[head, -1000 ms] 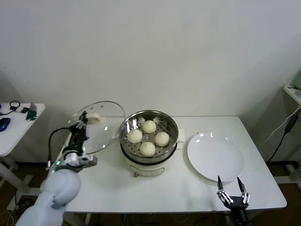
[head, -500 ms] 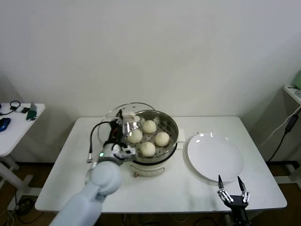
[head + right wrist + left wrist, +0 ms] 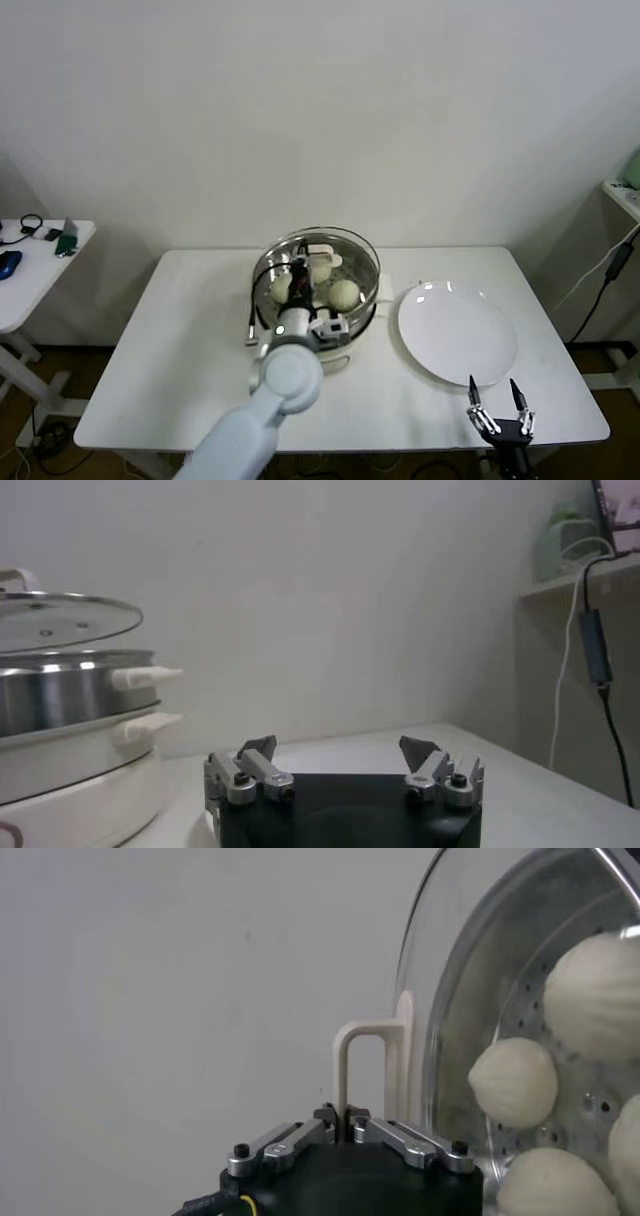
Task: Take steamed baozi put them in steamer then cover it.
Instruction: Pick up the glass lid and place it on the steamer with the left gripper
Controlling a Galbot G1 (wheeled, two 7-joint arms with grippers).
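A big plain white wall fills the upper half of the frame. In front of it stands a white worktop with a flat top. At the left edge there is a second white table with a few small dark things on it. Under it the floor is dark brown. At the right edge a white shelf sticks into the frame, and a black cable hangs down from it to the floor. The light is soft and even.
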